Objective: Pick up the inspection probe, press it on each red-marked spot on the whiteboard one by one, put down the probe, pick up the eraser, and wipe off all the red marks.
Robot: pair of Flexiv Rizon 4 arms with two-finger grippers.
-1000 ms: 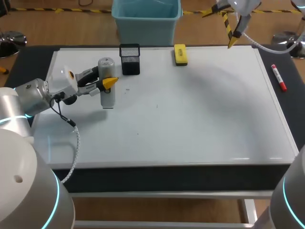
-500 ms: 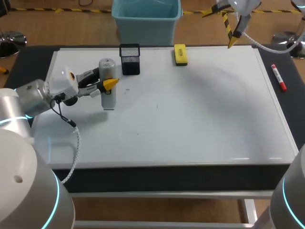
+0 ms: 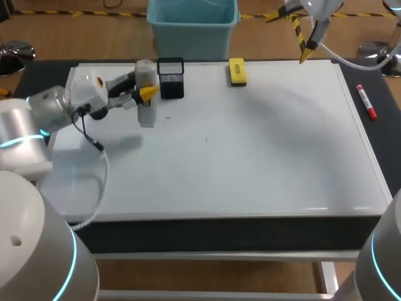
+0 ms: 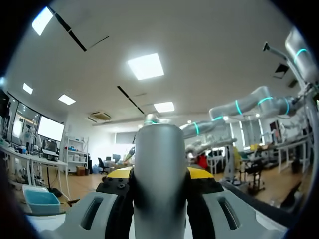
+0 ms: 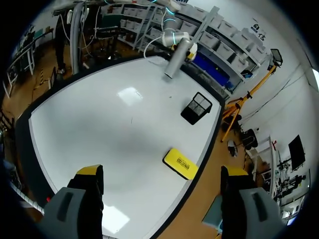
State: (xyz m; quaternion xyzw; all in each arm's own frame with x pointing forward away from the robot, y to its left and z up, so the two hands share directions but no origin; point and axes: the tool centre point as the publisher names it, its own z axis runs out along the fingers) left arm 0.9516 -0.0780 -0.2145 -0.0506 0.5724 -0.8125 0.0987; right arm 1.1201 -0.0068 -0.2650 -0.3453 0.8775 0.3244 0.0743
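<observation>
The inspection probe (image 3: 148, 111), a grey cylinder, stands upright in my left gripper (image 3: 143, 89), which is shut on its middle, just left of the black mesh holder (image 3: 170, 78). In the left wrist view the probe (image 4: 159, 149) fills the gap between the yellow tips of that gripper (image 4: 159, 175). The yellow eraser (image 3: 237, 71) lies at the whiteboard's (image 3: 263, 144) far edge. A few tiny faint marks (image 3: 167, 117) dot the board. My right gripper (image 3: 304, 41) hangs open above the far right corner; its wrist view shows the gripper (image 5: 162, 172), eraser (image 5: 180, 163), holder (image 5: 196, 108) and probe (image 5: 175, 62).
A red marker (image 3: 366, 101) lies on the dark table strip right of the whiteboard. The holder stands close beside the probe, on its right.
My left arm has carried the probe toward the far edge of the board, up beside the black holder. The right arm has not moved.
</observation>
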